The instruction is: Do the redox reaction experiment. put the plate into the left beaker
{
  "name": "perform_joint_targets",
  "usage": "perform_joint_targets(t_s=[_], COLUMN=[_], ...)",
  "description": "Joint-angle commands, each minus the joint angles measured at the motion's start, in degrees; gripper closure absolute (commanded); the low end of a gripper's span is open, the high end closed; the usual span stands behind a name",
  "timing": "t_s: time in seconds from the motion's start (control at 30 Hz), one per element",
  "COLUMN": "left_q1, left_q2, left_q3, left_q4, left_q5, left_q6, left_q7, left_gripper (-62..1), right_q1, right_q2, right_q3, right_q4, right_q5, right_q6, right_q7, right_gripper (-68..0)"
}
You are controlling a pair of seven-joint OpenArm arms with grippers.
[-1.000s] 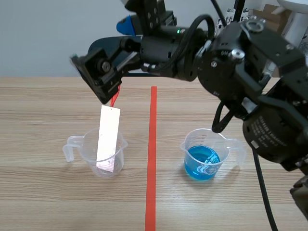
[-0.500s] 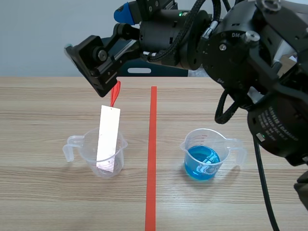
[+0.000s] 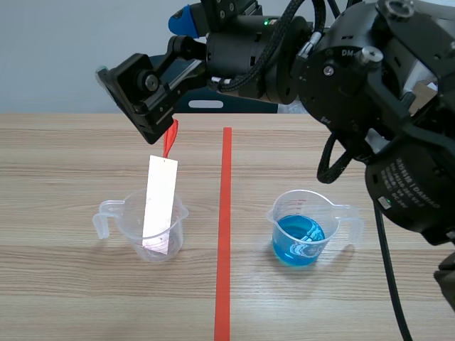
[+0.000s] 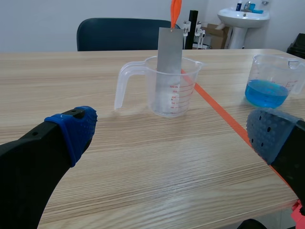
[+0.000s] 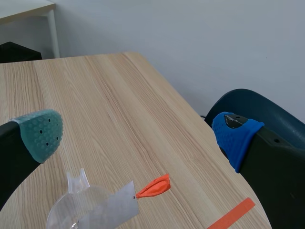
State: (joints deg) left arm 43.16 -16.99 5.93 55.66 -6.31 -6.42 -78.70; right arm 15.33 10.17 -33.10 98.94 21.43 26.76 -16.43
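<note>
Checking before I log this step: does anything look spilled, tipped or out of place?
Nothing stands out. The plate stands nearly upright in the left beaker, its top and orange tag sticking above the rim. Both beakers are upright, and the blue liquid is inside the right beaker.

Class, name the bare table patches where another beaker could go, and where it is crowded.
Bare wood: between clear beaker and tape line; between tape line and blue beaker. Crowded: above the clear beaker, plate under right gripper.
</note>
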Motion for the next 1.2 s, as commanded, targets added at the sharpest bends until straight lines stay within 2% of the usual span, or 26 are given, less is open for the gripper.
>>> perform_joint_targets(t_s=[0.0,1.17], left_q1=[0.5,0.5], left_q2=[0.0,0.0], left_q3=[-0.3,-0.3], left_q4=[1.2,1.2], left_q5=[-0.1,-0.1], left_q6=[-0.1,-0.1], left_q7=[-0.8,-0.8], left_gripper=[-62.3,-62.3], right_q1=[0.8,0.8], right_q2=[-0.2,-0.2], right_q3=[-0.2,-0.2], right_q4=[0.0,0.0], right_q5=[0.3,1.3], right_q6=[-0.2,-0.2], right_q7=[1.1,1.3], right_gripper=[-67.9,-67.9])
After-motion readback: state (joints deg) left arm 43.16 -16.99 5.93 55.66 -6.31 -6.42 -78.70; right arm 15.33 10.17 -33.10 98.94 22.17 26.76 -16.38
